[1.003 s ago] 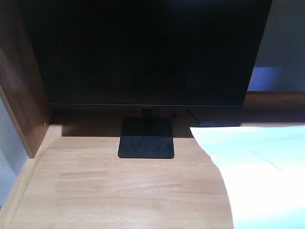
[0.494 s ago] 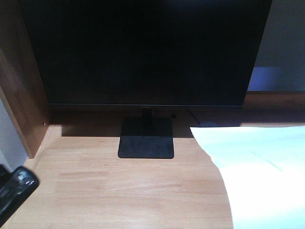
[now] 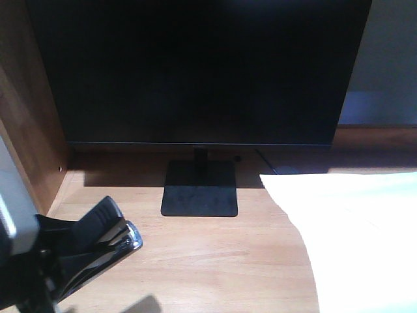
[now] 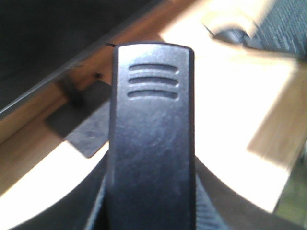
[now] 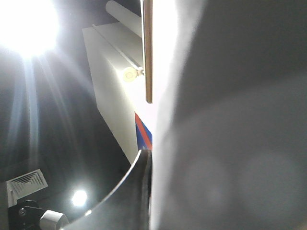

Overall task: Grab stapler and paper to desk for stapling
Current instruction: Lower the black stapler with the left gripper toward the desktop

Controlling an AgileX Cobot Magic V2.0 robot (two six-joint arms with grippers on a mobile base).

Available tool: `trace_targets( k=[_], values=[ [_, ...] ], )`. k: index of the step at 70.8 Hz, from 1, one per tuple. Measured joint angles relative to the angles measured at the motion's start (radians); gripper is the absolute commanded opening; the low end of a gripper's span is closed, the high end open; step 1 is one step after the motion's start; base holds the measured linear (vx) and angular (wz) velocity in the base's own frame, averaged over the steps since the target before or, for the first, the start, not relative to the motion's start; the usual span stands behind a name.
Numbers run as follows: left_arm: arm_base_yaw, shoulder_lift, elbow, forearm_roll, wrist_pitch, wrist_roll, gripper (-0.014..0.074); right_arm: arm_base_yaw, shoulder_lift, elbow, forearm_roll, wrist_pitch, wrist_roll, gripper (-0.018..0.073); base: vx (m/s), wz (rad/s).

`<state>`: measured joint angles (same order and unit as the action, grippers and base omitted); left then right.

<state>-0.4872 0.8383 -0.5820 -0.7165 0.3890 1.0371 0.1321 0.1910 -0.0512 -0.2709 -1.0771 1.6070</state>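
Ahead of left gripper (image 3: pixel 62 257), a little to its right: dark monitor (image 3: pixel 195 72) on flat black base (image 3: pixel 199 189), standing on light wood desk (image 3: pixel 215 261). At its left: brown side panel (image 3: pixel 29 130). Far right: pale wall (image 3: pixel 391 52).

Right wrist view, overhead: glaring ceiling lamp (image 5: pixel 29 24), smaller lamp (image 5: pixel 79 197), vent grille (image 5: pixel 26 184), white panel (image 5: pixel 112 91).

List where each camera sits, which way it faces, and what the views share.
Front view: before the desk, facing the monitor; the left arm with the stapler shows lower left, the paper at right.
Left wrist view: behind the stapler, looking along it to the monitor base; no arm part clear.
Right wrist view: tilted up at ceiling lights; a pale blur, probably the paper, fills the right; no arm clear.
Shared: front and left wrist both show stapler and monitor base.
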Motion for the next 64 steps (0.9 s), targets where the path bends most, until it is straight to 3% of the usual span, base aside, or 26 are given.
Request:
trace_targets(
  k=[9,22,37,49,64],
  values=[
    [0.052,0.082,0.0,-0.121,0.002,0.207,-0.0006,0.0,0.0,0.0,0.0,0.0,0.0,-0.0005,0.0,0.0],
    [0.176,0.199,-0.001,-0.269,0.074,0.49,-0.0006,0.0,0.0,0.0,0.0,0.0,0.0,-0.0005,0.0,0.0],
    [0.308,0.37,-0.041,-0.429,0.232,0.711,-0.0006,0.0,0.0,0.0,0.0,0.0,0.0,-0.0005,0.0,0.0],
    [0.366,0.524,-0.118,-0.444,0.364,0.822,-0.0006,0.0,0.0,0.0,0.0,0.0,0.0,-0.0005,0.0,0.0],
    [0.375,0.708,-0.235,-0.444,0.472,0.952,-0.0006,0.0,0.0,0.0,0.0,0.0,0.0,-0.0005,0.0,0.0]
  ],
)
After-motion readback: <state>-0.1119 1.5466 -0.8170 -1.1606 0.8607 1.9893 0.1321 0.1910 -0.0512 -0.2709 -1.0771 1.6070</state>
